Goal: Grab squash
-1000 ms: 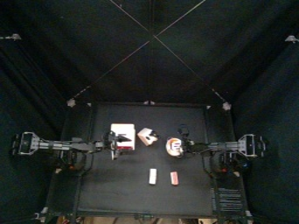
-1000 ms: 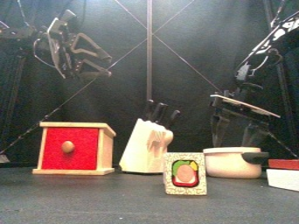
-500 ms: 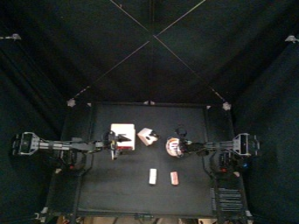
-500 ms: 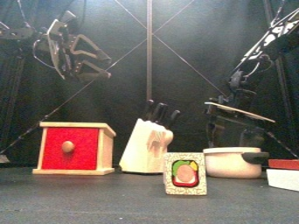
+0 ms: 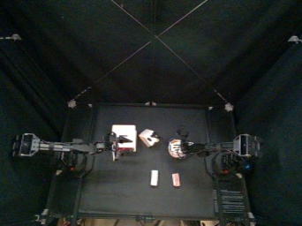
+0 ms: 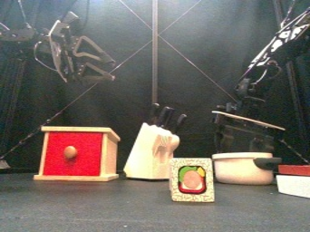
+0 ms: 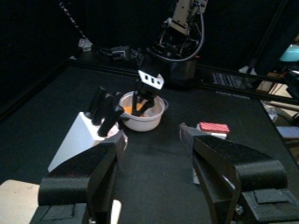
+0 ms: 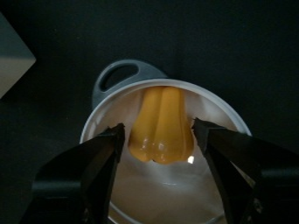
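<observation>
While the left gripper (image 7: 152, 171) hangs raised and spread wide, empty, the right gripper (image 8: 160, 144) reaches wide open down into the white pot (image 8: 111, 118), its jaws flanking the yellow squash (image 8: 160, 125) inside, grasping nothing.

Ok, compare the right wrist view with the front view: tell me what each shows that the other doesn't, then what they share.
Only the right wrist view looks into the pot, showing the yellow squash lying inside between the open right gripper jaws.

Only the front view shows the red box, the knife block, the small picture block, a flat piece at the right edge, and the left gripper raised high, apart from everything.

Both show the white pot with the right gripper reaching down into it.
</observation>
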